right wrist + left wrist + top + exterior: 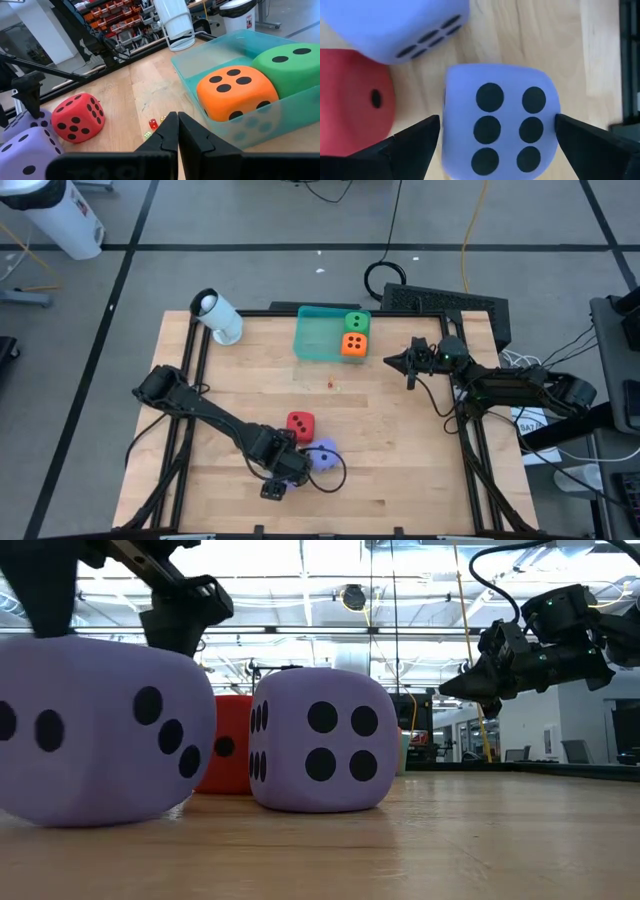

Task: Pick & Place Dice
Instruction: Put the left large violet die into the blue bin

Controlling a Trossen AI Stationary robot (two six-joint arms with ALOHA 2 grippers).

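Left gripper (495,132) spread open, straddling a purple die (500,127), six-pip face up, on the front part of the table; fingers not touching it. Second purple die (324,457) and red die (301,426) just beside. Right gripper (178,131) closed, empty, raised near the tray (315,335) holding green die (357,323) and orange die (354,345). No legible writing.

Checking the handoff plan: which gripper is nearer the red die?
Left. The left gripper is just beside the red die, straddling a purple die. The right gripper hovers far off near the tray.
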